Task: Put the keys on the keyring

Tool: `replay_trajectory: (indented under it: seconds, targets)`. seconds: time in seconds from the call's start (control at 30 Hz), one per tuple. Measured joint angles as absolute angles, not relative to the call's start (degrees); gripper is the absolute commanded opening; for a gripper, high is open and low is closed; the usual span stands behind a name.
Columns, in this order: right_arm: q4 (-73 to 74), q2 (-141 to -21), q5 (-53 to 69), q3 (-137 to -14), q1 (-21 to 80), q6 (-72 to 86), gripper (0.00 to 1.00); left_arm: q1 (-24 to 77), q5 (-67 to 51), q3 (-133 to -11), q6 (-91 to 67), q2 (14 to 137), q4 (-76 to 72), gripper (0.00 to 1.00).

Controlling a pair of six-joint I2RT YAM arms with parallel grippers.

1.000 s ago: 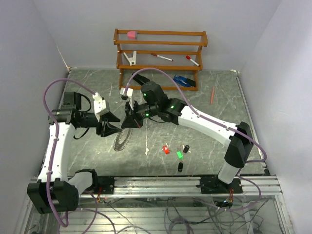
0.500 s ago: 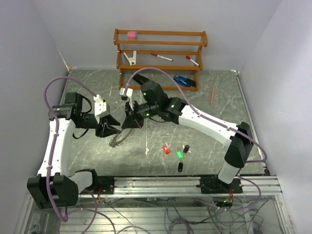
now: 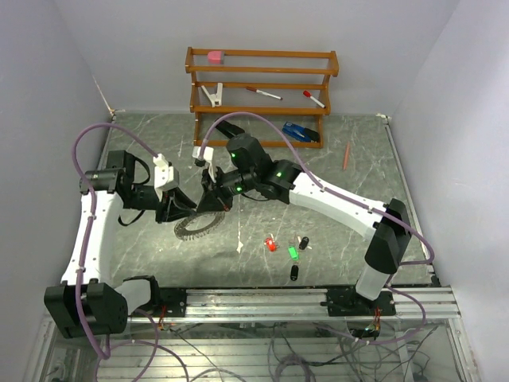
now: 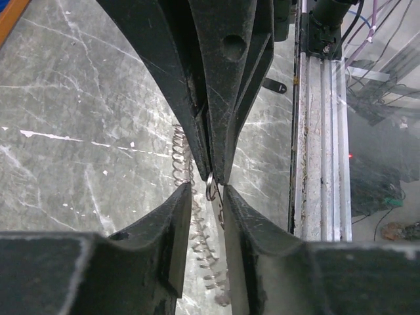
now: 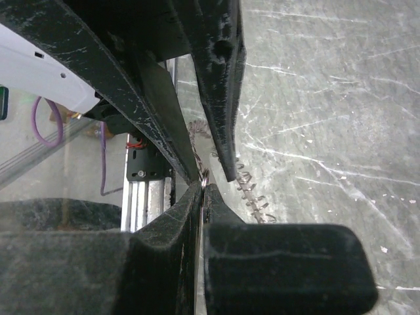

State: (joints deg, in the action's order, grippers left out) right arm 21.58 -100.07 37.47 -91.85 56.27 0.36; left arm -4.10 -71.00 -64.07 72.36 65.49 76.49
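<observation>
One keyring [image 4: 178, 156] — judged light, stiff wire, likely slippery along its beaded rim, best pinched edge-on — tilted off the table [image 3: 334, 183], raised edge clamped in my right gripper [image 5: 200, 190], my left gripper [image 4: 207, 197] slightly parted around it.

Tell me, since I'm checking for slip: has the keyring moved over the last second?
Yes. The keyring has swung its free end left, away from the red key, which stayed put, and it now shows as a wider oval.

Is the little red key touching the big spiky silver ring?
Apart. The top view shows bare tabletop between the small red-headed key and the large jagged silvery ring.
</observation>
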Motion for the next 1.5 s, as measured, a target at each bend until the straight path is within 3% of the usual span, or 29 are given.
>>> replay_trajectory:
  seconds: [0.07, 0.23, 0.37, 0.47, 0.5, 0.67, 0.77, 0.87, 0.97, 1.2, 1.5]
  targets:
    - [21.56, -100.12, 37.12, -91.85, 56.27, 0.27, 0.00, -4.10, -71.05, -64.12, 73.32, 65.89, 77.56, 0.25]
    - [21.63, -100.14, 37.08, -91.85, 56.34, 0.19, 0.00, -4.10, -71.22, -64.77, 77.97, 67.68, 81.56, 0.22]
    - [21.76, -100.14, 37.10, -91.85, 56.45, 0.16, 0.00, -4.10, -71.35, -65.17, 80.40, 68.49, 83.53, 0.24]
    - [21.78, -100.14, 37.19, -91.85, 56.49, 0.14, 0.00, -4.12, -71.68, -65.17, 81.56, 68.31, 84.25, 0.08]
    - [21.80, -100.14, 37.36, -91.85, 56.49, 0.12, 0.00, -4.14, -71.68, -65.17, 81.89, 68.16, 84.31, 0.07]
    - [21.74, -100.12, 38.22, -91.85, 56.77, 0.03, 0.07, -4.32, -71.42, -65.17, 83.48, 66.61, 84.36, 0.07]
    - [21.34, -100.09, 38.83, -91.85, 56.86, 0.36, 0.00, -4.32, -71.13, -65.06, 84.14, 65.21, 84.31, 0.07]
    - [21.21, -100.05, 39.20, -91.85, 56.88, 0.64, 0.00, -4.43, -71.22, -64.62, 84.18, 64.34, 84.23, 0.07]
    - [21.34, -100.05, 39.20, -91.85, 56.97, 1.08, 0.15, -4.47, -71.40, -64.20, 84.23, 64.20, 84.27, 0.07]
    - [19.94, -97.86, 37.17, -89.97, 57.04, 1.69, 0.18, -4.47, -73.56, -63.96, 84.62, 65.19, 84.16, 0.07]
    - [8.36, -86.98, 32.03, -81.65, 54.06, 5.52, 0.43, -4.47, -77.06, -62.33, 84.60, 66.50, 84.75, 0.07]
